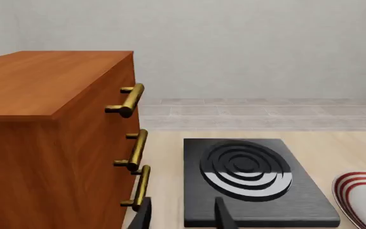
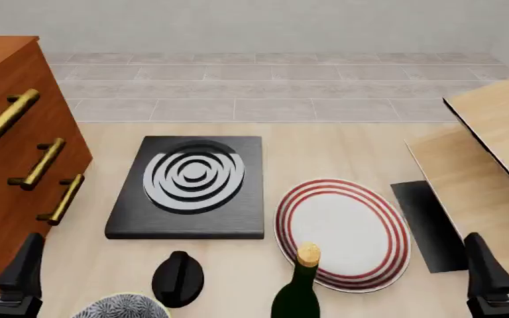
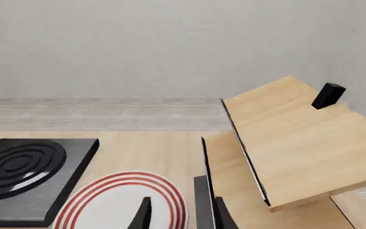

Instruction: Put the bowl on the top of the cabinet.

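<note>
Front view: 1 bowl (image 2: pixel 120 307) at near counter (image 2: pixel 325 156) edge, only rim showing, well apart from 1 cabinet (image 2: pixel 7 172) at left with 3 brass handles (image 2: pixel 40 163). 1 black burner slab (image 2: pixel 190 187), 1 red-ringed plate (image 2: pixel 343 233), 1 bottle (image 2: pixel 297 291), 1 black knob (image 2: pixel 177 278), 2 pale boards (image 2: pixel 484 172) at right. Left pincer (image 1: pixel 181 214) fingers apart, empty. Right pincer (image 3: pixel 179 214) fingers apart, empty.

A black ringed slab (image 2: pixel 188 187), red-ringed plate (image 2: pixel 343 233), bottle (image 2: pixel 297 291), pale boards (image 2: pixel 484 165), and perhaps a black knob (image 2: pixel 177 278).
</note>
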{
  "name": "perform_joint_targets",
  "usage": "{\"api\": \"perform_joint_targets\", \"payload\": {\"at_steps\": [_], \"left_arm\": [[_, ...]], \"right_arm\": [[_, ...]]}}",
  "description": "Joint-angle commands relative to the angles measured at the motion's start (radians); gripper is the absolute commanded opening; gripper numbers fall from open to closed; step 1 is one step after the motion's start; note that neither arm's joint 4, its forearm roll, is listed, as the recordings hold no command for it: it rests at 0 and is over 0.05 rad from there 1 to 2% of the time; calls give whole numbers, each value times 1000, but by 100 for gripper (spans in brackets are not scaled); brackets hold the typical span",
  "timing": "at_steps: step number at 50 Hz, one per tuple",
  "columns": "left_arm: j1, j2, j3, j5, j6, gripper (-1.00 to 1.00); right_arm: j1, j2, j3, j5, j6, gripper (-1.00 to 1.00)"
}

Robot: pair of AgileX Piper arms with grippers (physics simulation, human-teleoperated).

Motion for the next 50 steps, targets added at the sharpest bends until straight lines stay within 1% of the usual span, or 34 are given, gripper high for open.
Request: {"api": "perform_joint_targets", "payload": {"at_steps": [1, 15, 16, 17, 18, 19, 20, 21, 22, 23, 24, 25, 26, 27, 28, 29, 31, 33, 36, 38, 39, 41, 43, 44, 45, 46, 47, 50], "left_arm": [[0, 3, -2, -2, 2, 100], [0, 6, 0, -6, 2, 100], [-19, 2, -1, 0, 2, 100], [-1, 0, -7, 22, 15, 100], [-8, -2, -29, 14, 21, 100], [-13, -2, -64, 51, 20, 100], [-18, -2, -103, 128, 14, 100], [-19, -2, -130, 152, 10, 100], [-18, -2, -161, 201, 14, 100], [-18, -2, -161, 201, 14, 100], [-34, -1, -187, 251, 32, 100], [-23, 7, -212, 305, 20, 100], [-21, 10, -239, 343, 45, 100], [-12, 78, -235, 356, 16, 100], [-7, 85, -240, 374, 19, 100], [-26, 64, -256, 415, 47, 100], [-30, 102, -265, 455, 22, 100], [-47, 97, -306, 529, 21, 100], [-74, 127, -371, 637, -12, 100], [-82, 134, -410, 686, 16, 100], [-82, 134, -410, 687, 16, 100], [-100, 180, -463, 785, -10, 100], [-117, 181, -505, 847, 43, 100], [-132, 197, -517, 876, 31, 100], [-132, 197, -517, 876, 31, 100], [-135, 216, -560, 908, 22, 100], [-135, 216, -561, 908, 22, 100], [-148, 245, -627, 967, 22, 100]], "right_arm": [[0, 3, -3, 0, 0, 100], [0, 5, 0, -5, 0, 100], [0, 5, 0, -5, 0, 100], [0, 5, 0, -5, 0, 100], [0, 6, 0, -5, 0, 100], [0, 5, 0, -5, 0, 100], [0, 5, 0, -5, 0, 100], [0, 6, 0, -5, 0, 100], [0, 5, 0, -5, 0, 100], [0, 5, 0, -5, 0, 100], [0, 5, 0, -5, 0, 100], [0, 5, 0, -5, 0, 100], [0, 5, 0, -5, 0, 100], [0, 6, 0, -5, 0, 100], [0, 5, 0, -5, 0, 100], [0, 5, 0, -5, 0, 100], [0, 5, 0, -5, 0, 100], [0, 5, 0, -5, 0, 100], [0, 5, 0, -5, 0, 100], [0, 5, 0, -5, 0, 100], [0, 5, 0, -5, 0, 100], [0, 5, 0, -5, 0, 100], [0, 5, 0, -5, 0, 100], [0, 5, 0, -5, 0, 100], [0, 5, 0, -5, 0, 100], [0, 5, 0, -5, 0, 100], [0, 5, 0, -5, 0, 100], [0, 5, 0, -5, 0, 100]]}}
